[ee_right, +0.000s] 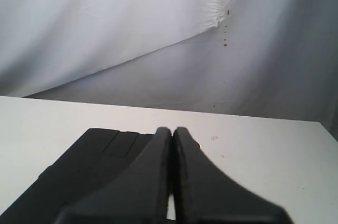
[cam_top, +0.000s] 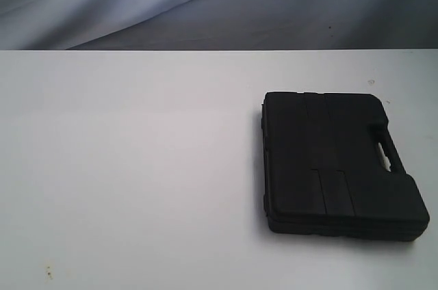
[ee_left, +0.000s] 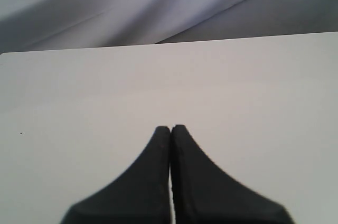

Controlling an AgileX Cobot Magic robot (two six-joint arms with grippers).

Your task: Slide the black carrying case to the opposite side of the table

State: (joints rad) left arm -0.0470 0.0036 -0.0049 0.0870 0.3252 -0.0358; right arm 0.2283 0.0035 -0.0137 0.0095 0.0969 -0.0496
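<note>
The flat black case (cam_top: 335, 165) lies closed on the right part of the white table (cam_top: 137, 167), its handle cutout facing the right edge. Neither arm shows in the exterior view. In the left wrist view my left gripper (ee_left: 171, 128) is shut with nothing in it, above bare table (ee_left: 79, 92); the case is out of that view. In the right wrist view my right gripper (ee_right: 172, 130) is shut and empty, hovering short of the case (ee_right: 90, 166), whose ribbed lid shows beside the fingers. The tips do not touch the case.
A grey-white cloth backdrop (cam_top: 205, 3) hangs behind the table's far edge. A few small specks (cam_top: 48, 273) mark the table near its front left. The table's right edge runs well away from the case's handle side.
</note>
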